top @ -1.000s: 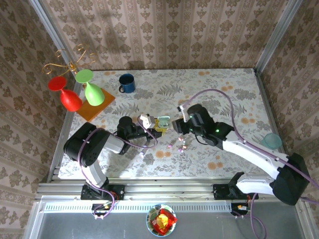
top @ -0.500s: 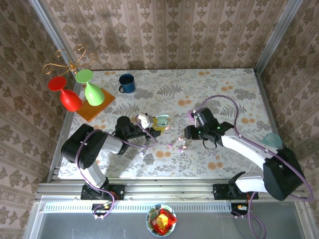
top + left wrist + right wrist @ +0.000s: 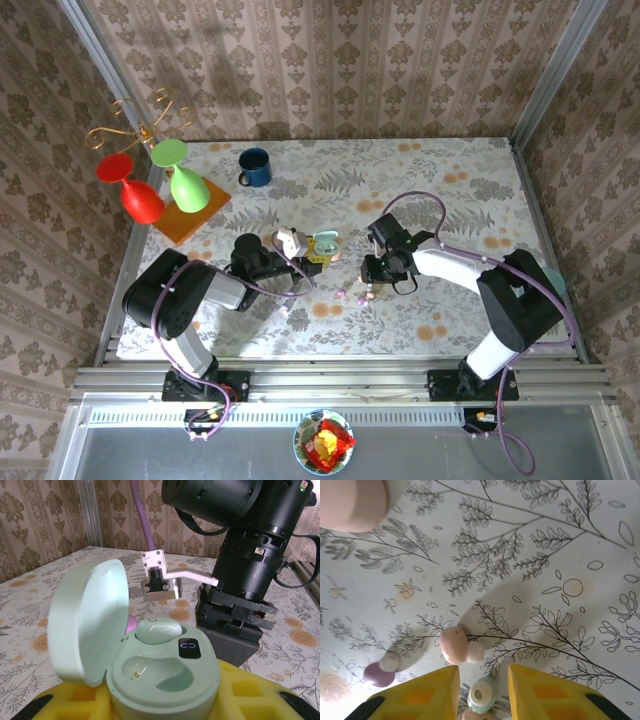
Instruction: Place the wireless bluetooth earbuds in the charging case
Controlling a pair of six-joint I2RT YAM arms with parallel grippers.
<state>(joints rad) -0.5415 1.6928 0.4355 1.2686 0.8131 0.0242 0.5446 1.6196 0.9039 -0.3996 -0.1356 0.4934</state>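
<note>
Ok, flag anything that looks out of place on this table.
Loose earbuds lie scattered on the table: a pink bud, a purple bud and a mint bud between the right gripper's open fingers. The mint charging case stands open with one seated bud and its other socket empty. Nothing looks spilled or broken.

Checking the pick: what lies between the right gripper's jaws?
A pale green earbud on the table, touching neither jaw of the right gripper; right wrist view shows it.

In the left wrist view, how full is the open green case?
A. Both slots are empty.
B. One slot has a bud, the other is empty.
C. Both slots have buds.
B: a green bud sits in the far slot of the case, and the near slot is bare.
</note>
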